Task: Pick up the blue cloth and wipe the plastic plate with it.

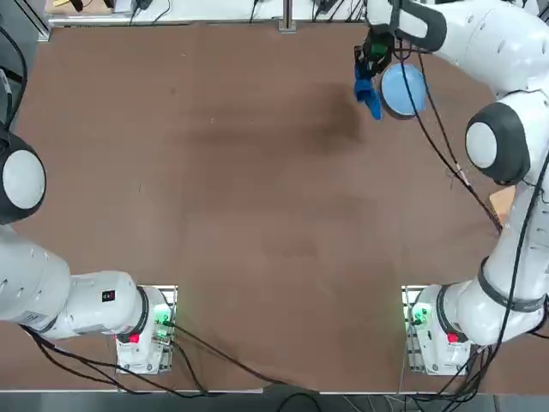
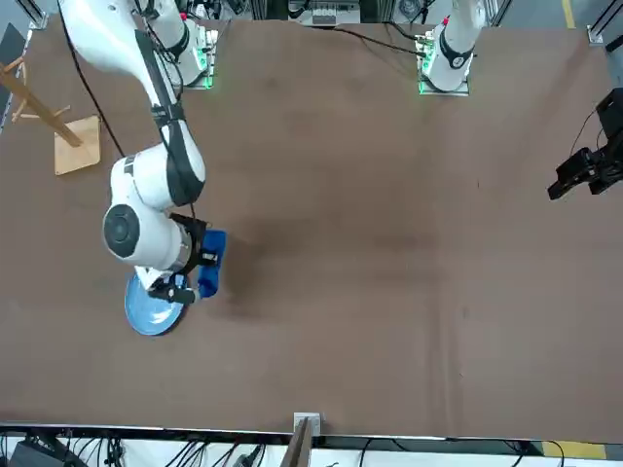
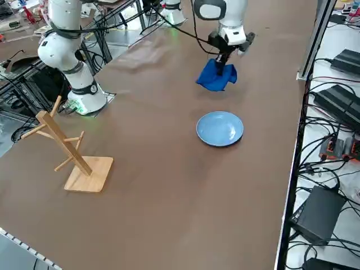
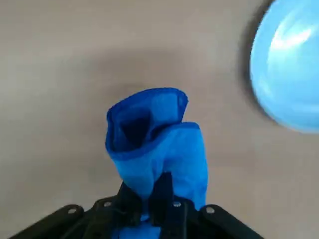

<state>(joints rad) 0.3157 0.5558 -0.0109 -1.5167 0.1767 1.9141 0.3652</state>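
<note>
The blue cloth (image 3: pixel 215 77) hangs bunched from my right gripper (image 3: pixel 221 63), which is shut on its top and holds it above the table. In the wrist view the blue cloth (image 4: pixel 157 144) droops from between my fingers (image 4: pixel 159 191). In the top view, the cloth (image 1: pixel 368 94) hangs just left of the light blue plastic plate (image 1: pixel 403 89), which lies flat at the far right of the table. From the front, the cloth (image 2: pixel 211 263) hangs at the plate's (image 2: pixel 151 311) upper right. The plate (image 3: pixel 219 128) lies apart from the cloth, with nothing on it.
A wooden rack on a square base (image 3: pixel 73 154) stands near the table's right edge, also seen as the wooden rack (image 2: pixel 68 131) in the front view. The table's far edge runs close behind the plate (image 1: pixel 403 26). My other arm's black gripper is at the opposite side.
</note>
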